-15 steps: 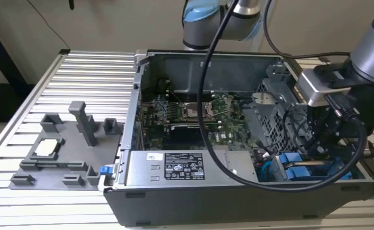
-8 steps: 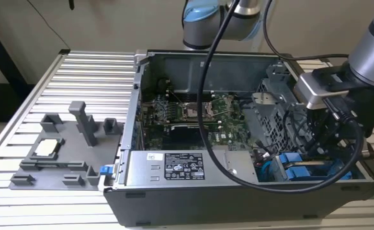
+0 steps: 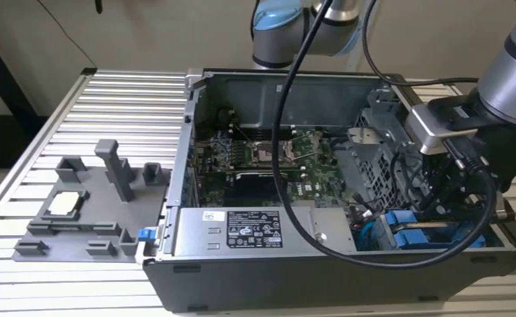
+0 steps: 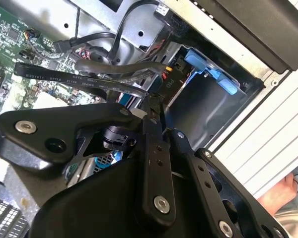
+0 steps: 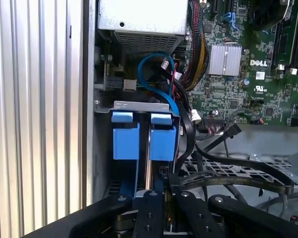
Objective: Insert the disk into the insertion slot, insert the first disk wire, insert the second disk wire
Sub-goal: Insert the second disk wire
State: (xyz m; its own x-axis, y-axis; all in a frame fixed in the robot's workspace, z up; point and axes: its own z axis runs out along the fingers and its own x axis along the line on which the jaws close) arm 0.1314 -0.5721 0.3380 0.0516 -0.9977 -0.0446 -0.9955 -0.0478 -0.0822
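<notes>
The gripper (image 3: 447, 198) hangs low inside the open computer case (image 3: 240, 290), at the drive-cage corner beside the silver power-supply box (image 3: 249, 231). In both wrist views the jaws look drawn close together over the insertion slot (image 5: 139, 106), but what they pinch, if anything, I cannot tell, since the linkage hides the tips.

The disk (image 5: 147, 158) seems to stand edge-on in that slot: a thin silver strip between 2 bright blue carrier tabs (image 5: 125, 136), directly under the gripper (image 5: 156, 191). Whether it is fully seated is not clear. In the second wrist view the bay (image 4: 203, 106) shows a blue fitting (image 4: 211, 73) on its far wall and a black connector (image 4: 170, 74) hanging just beside the opening.

My reading is that the work is past the disk insertion and at inserting a disk wire, with the wires not visibly plugged in. The risks sit around the slot:
- Loose black flat cables (image 5: 238, 176) lie near the gripper and could snag on its links.
- The blue cable (image 5: 156, 74) loops next to the slot's upper edge and could be pinched.
- A tilted disk could jam against the sheet-metal rim.
</notes>
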